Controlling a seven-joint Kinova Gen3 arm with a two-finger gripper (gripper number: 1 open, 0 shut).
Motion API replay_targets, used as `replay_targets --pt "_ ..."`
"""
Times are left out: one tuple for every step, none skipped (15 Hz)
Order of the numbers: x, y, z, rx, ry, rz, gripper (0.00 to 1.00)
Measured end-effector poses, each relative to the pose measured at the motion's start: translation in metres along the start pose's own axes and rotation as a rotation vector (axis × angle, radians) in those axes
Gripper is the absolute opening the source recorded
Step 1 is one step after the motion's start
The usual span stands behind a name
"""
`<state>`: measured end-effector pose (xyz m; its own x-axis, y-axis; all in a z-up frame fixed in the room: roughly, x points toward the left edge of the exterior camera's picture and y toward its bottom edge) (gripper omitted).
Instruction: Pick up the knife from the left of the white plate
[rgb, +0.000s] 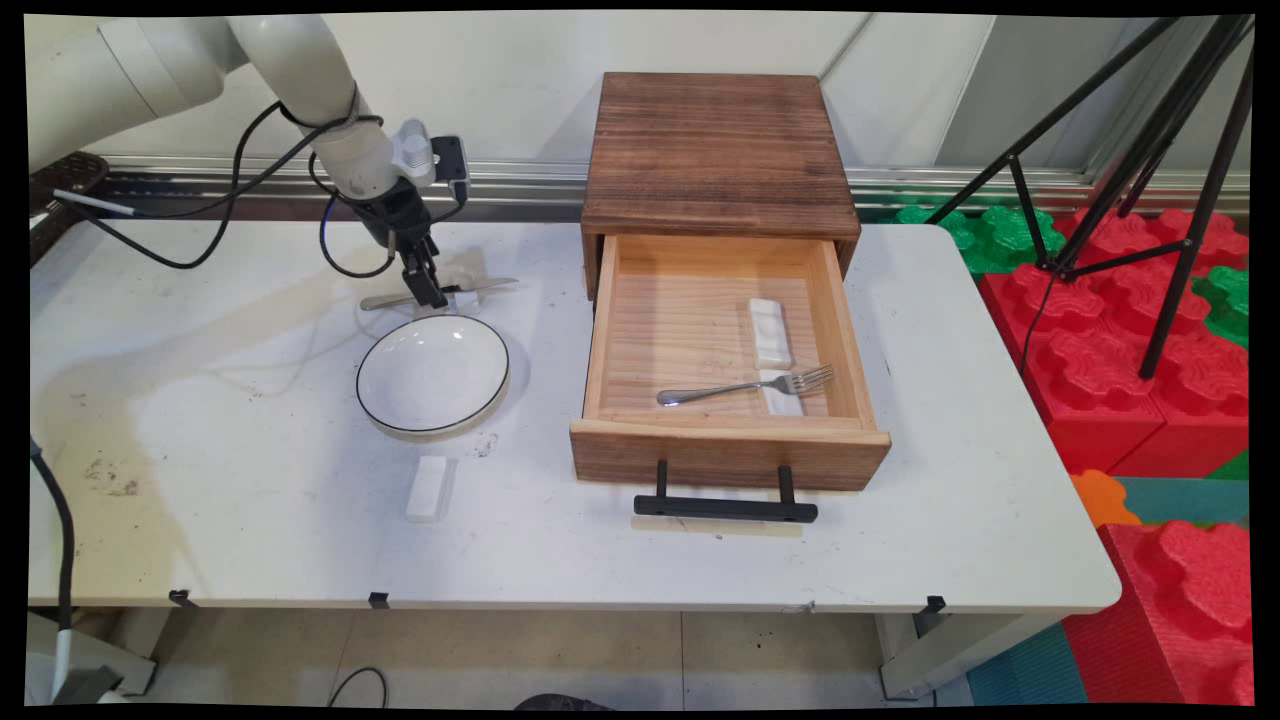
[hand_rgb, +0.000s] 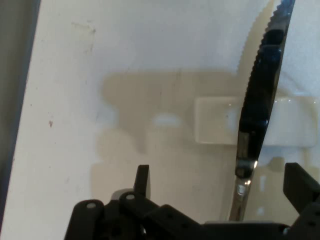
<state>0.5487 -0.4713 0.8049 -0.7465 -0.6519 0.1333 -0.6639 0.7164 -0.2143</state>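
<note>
My gripper (rgb: 432, 295) hangs low over a table knife (rgb: 490, 285) behind a white bowl (rgb: 432, 375). The knife lies across a small white rest (rgb: 466, 268). In the hand view the serrated knife (hand_rgb: 260, 100) runs up between my fingers, closer to the right fingertip (hand_rgb: 300, 185) than to the left one (hand_rgb: 142, 180). The gripper (hand_rgb: 220, 185) is open and neither finger touches the knife. The white rest (hand_rgb: 215, 120) shows under the blade.
A wooden box (rgb: 715, 150) stands at the back with its drawer (rgb: 730, 445) pulled out. In the drawer lie a fork (rgb: 745, 385) and two white rests (rgb: 769, 330). Another white rest (rgb: 428, 488) lies in front of the bowl.
</note>
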Motion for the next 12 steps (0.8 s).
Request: replay_targets --pt "-0.0006 0.0001 0.001 -0.001 0.002 -0.004 1.0" --pt "-0.0011 0.0002 0.0016 -0.002 0.002 -0.007 1.0" --pt "-0.0015 0.0002 0.0022 -0.002 0.003 -0.011 1.0" --pt "-0.0019 0.0001 0.0028 -0.002 0.005 -0.015 1.0" --pt "-0.002 0.0002 0.0036 -0.004 0.006 -0.02 1.0" --pt "-0.0023 0.0004 0.0042 -0.006 0.006 -0.025 1.0" --pt "-0.0028 0.0006 0.0048 -0.008 0.007 -0.03 1.0" --pt "-0.0031 0.0007 0.0052 -0.01 0.007 -0.033 0.0" --pt "-0.0034 0.0009 0.0054 -0.011 0.007 -0.036 0.0" --pt "-0.0035 0.001 0.0054 -0.011 0.007 -0.038 0.0" --pt "-0.0038 0.0014 0.0053 -0.012 0.008 -0.04 0.0" --pt "-0.0042 0.002 0.0044 -0.012 0.01 -0.044 0.0"
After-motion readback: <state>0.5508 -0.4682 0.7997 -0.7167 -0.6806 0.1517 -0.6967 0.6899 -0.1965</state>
